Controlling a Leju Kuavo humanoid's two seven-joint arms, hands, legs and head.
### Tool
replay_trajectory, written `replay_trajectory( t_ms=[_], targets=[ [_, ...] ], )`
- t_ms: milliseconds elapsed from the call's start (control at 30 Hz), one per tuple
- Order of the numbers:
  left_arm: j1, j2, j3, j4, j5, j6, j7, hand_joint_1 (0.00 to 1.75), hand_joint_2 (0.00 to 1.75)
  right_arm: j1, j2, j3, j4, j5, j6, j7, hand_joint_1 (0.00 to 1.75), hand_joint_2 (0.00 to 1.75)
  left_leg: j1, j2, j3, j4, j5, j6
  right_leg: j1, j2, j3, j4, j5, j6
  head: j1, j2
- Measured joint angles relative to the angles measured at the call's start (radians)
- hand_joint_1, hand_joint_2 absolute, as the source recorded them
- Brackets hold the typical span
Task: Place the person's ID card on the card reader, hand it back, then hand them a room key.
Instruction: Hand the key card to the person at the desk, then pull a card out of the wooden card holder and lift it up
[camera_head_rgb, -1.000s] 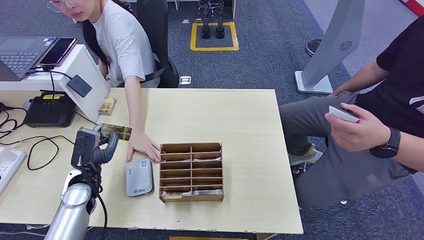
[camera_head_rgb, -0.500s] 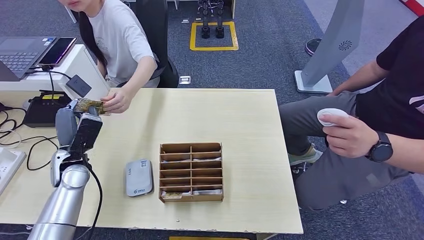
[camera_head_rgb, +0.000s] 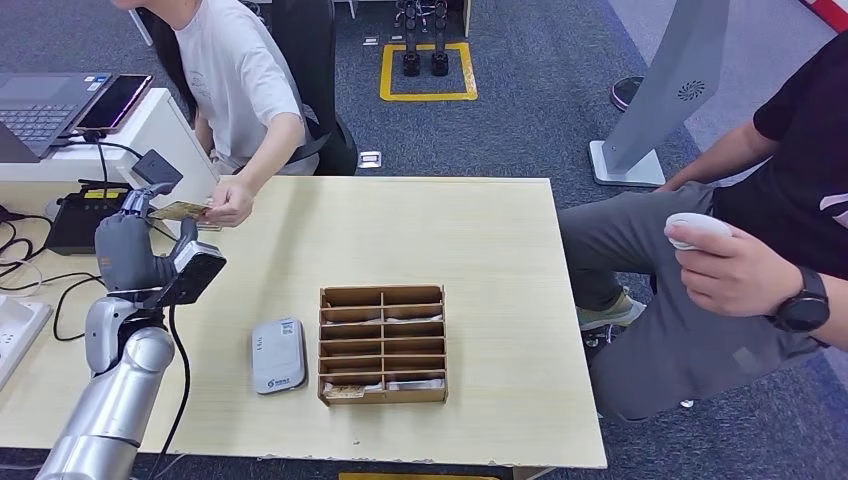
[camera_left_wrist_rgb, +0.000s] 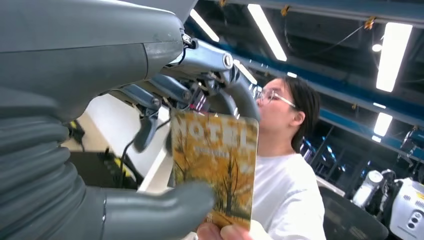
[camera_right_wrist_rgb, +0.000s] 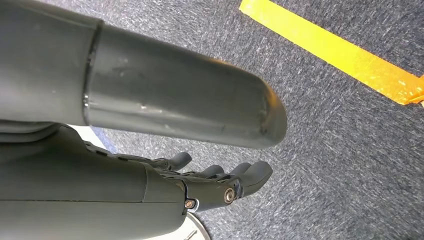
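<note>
Yellow tree-printed card (camera_left_wrist_rgb: 215, 167) (lettered "HOTEL") pinched by left robot hand (camera_head_rgb: 130, 245), person's fingers (camera_left_wrist_rgb: 220, 231) touching.

room key (camera_head_rgb: 180, 210): yellow HOTEL card | pinched by left hand (camera_head_rgb: 128, 248)

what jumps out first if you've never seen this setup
The robot's left hand, raised over the table's left end, holds a card printed with autumn trees, and the seated person in the white shirt has their hand on the card's other end. Near the table's middle stands a wooden slotted box with a grey card reader lying beside it. At the right, a person in black holds a small white device.
</note>
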Motion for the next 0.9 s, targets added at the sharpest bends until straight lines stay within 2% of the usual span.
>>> replay_trajectory(
  t_ms=[300, 433, 533, 633, 767, 900],
  targets=[
    [0.003, 0.025, -0.009, -0.004, 0.062, -0.115, -0.005, 0.0, 1.75, 0.001, 0.0, -0.002, 0.0, -0.001, -0.002, 0.0, 0.0, 0.0, 0.0, 0.0, 0.0, 0.0, 0.0, 0.0, 0.0, 0.0, 0.0, 0.0, 0.0, 0.0, 0.0, 0.0],
    [0.039, 0.058, -0.028, -0.065, 0.094, -0.252, -0.028, 0.0, 1.75, 0.003, 0.0, -0.014, 0.0, -0.006, -0.004, -0.006, 0.0, 0.0, 0.0, 0.001, 0.0, 0.0, 0.0, 0.0, 0.0, 0.001, 0.0, 0.0, 0.0, 0.0, 0.0, 0.0],
    [0.115, 0.099, -0.058, -0.178, 0.124, -0.366, -0.071, 0.0, 1.75, 0.007, 0.0, -0.027, 0.0, -0.014, -0.006, -0.014, 0.0, 0.0, 0.0, 0.003, 0.0, 0.0, -0.001, -0.001, 0.0, 0.003, -0.001, 0.0, 0.0, 0.0, 0.0, 0.0],
    [0.195, 0.133, -0.087, -0.298, 0.137, -0.414, -0.094, 0.0, 1.75, 0.013, 0.0, -0.038, 0.0, -0.019, -0.007, -0.017, 0.0, 0.0, 0.0, 0.003, -0.002, 0.0, -0.001, -0.001, 0.0, 0.003, -0.002, 0.0, -0.001, 0.0, 0.0, 0.0],
    [0.301, 0.181, -0.124, -0.433, 0.147, -0.444, -0.154, 0.0, 1.75, 0.019, -0.001, -0.054, 0.0, -0.031, -0.012, -0.018, 0.0, 0.0, 0.0, 0.004, -0.001, 0.0, -0.003, -0.002, 0.0, 0.004, -0.002, 0.0, -0.001, 0.0, 0.0, 0.0],
    [0.44, 0.211, -0.163, -0.573, 0.144, -0.421, -0.21, 0.0, 1.75, 0.034, -0.004, -0.075, 0.001, -0.046, -0.02, -0.026, 0.0, 0.0, 0.0, 0.004, -0.002, 0.0, -0.003, -0.002, 0.0, 0.004, -0.003, 0.0, -0.001, 0.0, 0.0, 0.0]
  ],
)
